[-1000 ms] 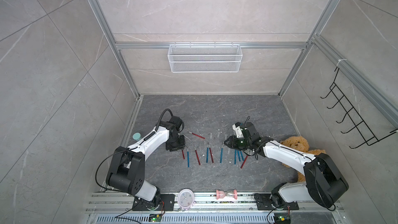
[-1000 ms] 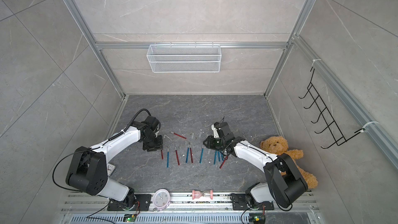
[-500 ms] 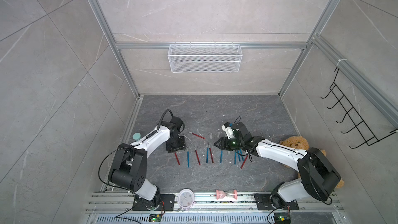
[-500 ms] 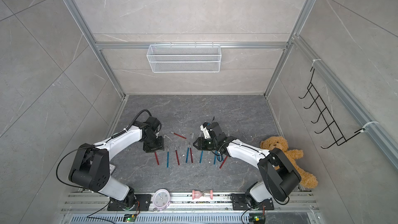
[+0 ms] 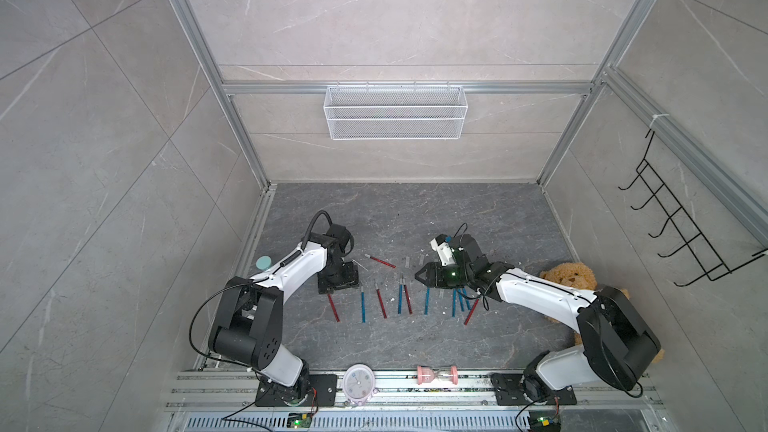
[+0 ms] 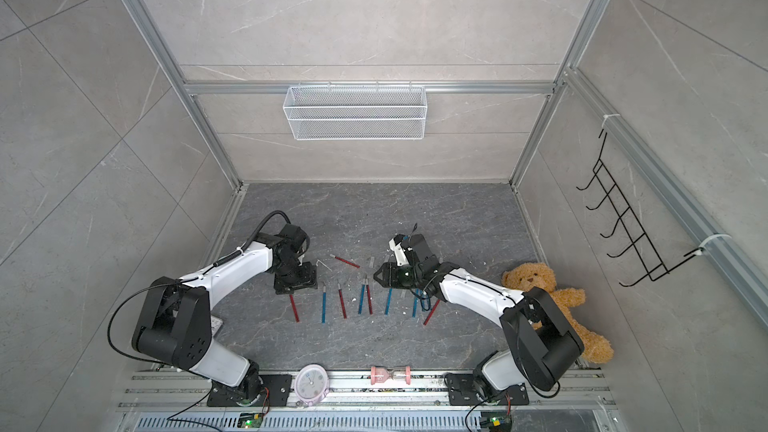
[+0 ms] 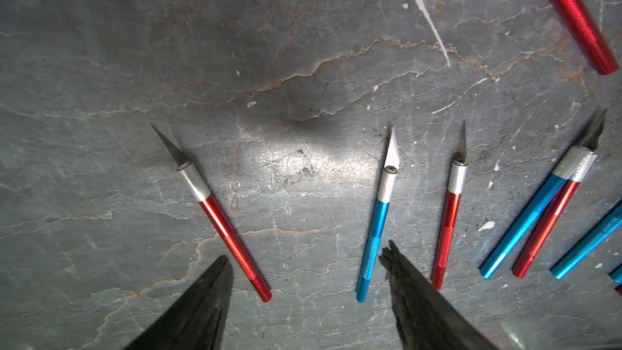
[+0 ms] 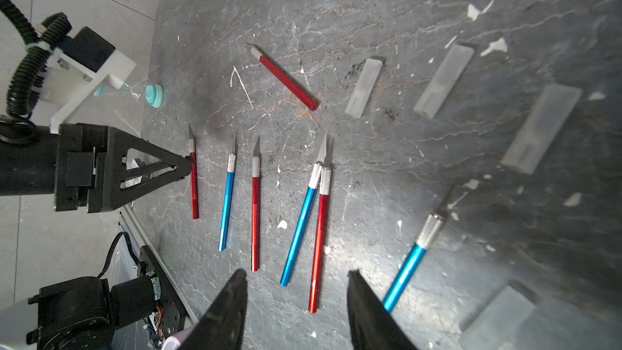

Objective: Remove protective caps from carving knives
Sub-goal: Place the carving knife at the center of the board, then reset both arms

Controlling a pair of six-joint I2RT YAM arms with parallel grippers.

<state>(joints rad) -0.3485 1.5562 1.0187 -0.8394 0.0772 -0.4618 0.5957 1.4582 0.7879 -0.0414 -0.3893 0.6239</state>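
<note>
the grey stone worktop (image 5: 374, 347) is taken up in its middle by a loose row of carving knives (image 5: 363, 303), laid with blades pointing away from the robot's bases. the left gripper (image 7: 305, 255) is held low at the leftmost red knife (image 7: 223, 227), jaws spread wide and nothing gripped. the right gripper (image 8: 296, 272) is likewise parted and empty, near a blue and red pair (image 8: 321, 217) that lie touching. every blade shown in the wrist views is bare, and several protective caps (image 8: 365, 87) are scattered loose beyond the row. whether the knives partly hidden by the right arm (image 5: 540, 290) are uncapped cannot be told. trouble is judged likeliest from the round handles: a knife could be set rolling into its neighbour by a carelessly moved finger (image 7: 205, 308). the touching pair could be dragged together by one grasp, and the clear caps could be overlooked against the grey.
</note>
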